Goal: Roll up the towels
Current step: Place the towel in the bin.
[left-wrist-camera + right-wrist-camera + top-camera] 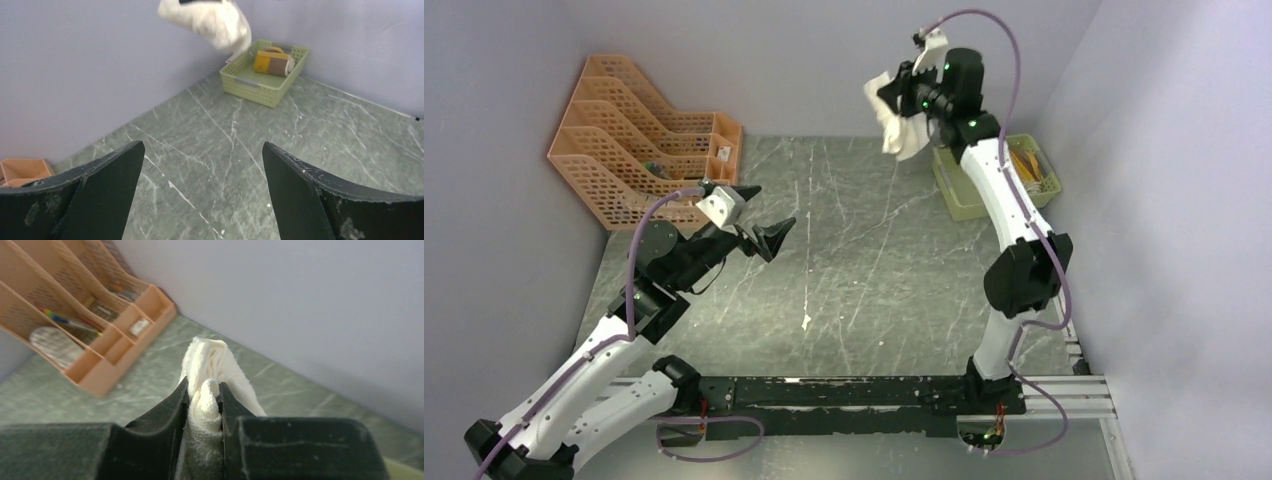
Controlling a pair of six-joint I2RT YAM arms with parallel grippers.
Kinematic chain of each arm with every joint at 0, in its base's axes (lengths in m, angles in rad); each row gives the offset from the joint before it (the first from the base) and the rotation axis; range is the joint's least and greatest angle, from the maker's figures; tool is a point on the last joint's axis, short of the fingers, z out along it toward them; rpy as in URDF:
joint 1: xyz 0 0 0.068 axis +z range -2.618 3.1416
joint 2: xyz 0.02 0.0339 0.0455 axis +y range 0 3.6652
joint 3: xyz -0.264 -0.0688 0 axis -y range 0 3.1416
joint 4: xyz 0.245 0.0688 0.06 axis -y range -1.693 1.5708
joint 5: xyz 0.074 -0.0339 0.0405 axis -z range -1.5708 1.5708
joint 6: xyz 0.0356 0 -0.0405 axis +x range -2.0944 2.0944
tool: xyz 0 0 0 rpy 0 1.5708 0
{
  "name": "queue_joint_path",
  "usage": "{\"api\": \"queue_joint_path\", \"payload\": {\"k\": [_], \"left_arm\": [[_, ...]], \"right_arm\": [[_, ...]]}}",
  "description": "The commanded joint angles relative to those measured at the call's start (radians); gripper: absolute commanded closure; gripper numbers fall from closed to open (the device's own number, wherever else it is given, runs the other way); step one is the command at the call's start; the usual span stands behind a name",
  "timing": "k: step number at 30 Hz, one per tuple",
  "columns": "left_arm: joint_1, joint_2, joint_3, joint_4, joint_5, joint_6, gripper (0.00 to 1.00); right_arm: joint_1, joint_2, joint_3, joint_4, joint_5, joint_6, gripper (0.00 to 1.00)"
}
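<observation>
My right gripper is shut on the cream-white towel and holds it high in the air at the back right, above the table. The towel bunches between the jaws in the right wrist view and hangs down. It also shows in the left wrist view. The mustard-yellow and brown towel lies rolled in the light green basket. My left gripper is open and empty, hovering over the left part of the table.
An orange tiered file rack with pens and small items stands at the back left, also in the right wrist view. The green basket sits at the back right by the wall, partly behind the right arm.
</observation>
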Motion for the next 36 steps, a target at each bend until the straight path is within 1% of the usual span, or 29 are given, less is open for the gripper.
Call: {"api": "queue_joint_path", "payload": {"k": [1, 3, 6, 11, 15, 17, 21, 24, 29, 34, 36], "left_arm": [[-0.001, -0.028, -0.015, -0.064, 0.063, 0.006, 0.0], [-0.001, -0.026, -0.011, -0.094, 0.074, 0.017, 0.0], [0.0, -0.02, -0.013, -0.14, 0.089, 0.037, 0.0], [0.002, -0.011, -0.057, -0.15, 0.113, 0.032, 0.0], [0.006, 0.012, -0.089, -0.126, 0.138, 0.01, 0.0], [0.009, 0.027, -0.097, -0.112, 0.154, 0.002, 0.0], [0.014, 0.049, -0.106, -0.084, 0.169, -0.014, 0.0], [0.018, 0.059, -0.108, -0.076, 0.175, -0.023, 0.0], [0.022, 0.066, -0.113, -0.069, 0.176, -0.032, 0.0], [0.026, 0.076, -0.112, -0.07, 0.176, -0.038, 0.0], [0.028, 0.081, -0.11, -0.074, 0.177, -0.036, 0.0]], "right_arm": [[-0.126, 0.136, 0.291, -0.514, -0.223, -0.339, 1.0], [-0.205, 0.141, 0.285, -0.539, -0.247, -0.364, 1.0], [-0.295, 0.103, 0.206, -0.493, -0.221, -0.398, 1.0], [-0.365, 0.07, 0.131, -0.472, -0.136, -0.547, 1.0], [-0.425, 0.096, 0.075, -0.407, -0.139, -0.583, 1.0], [-0.446, 0.105, 0.013, -0.327, -0.098, -0.555, 1.0], [-0.46, 0.097, -0.179, -0.058, -0.009, -0.528, 1.0], [-0.461, 0.104, -0.26, 0.1, 0.055, -0.529, 1.0], [-0.462, 0.144, -0.284, 0.252, 0.078, -0.553, 1.0], [-0.461, 0.21, -0.214, 0.29, 0.076, -0.579, 1.0], [-0.462, 0.26, -0.183, 0.295, 0.062, -0.582, 1.0]]}}
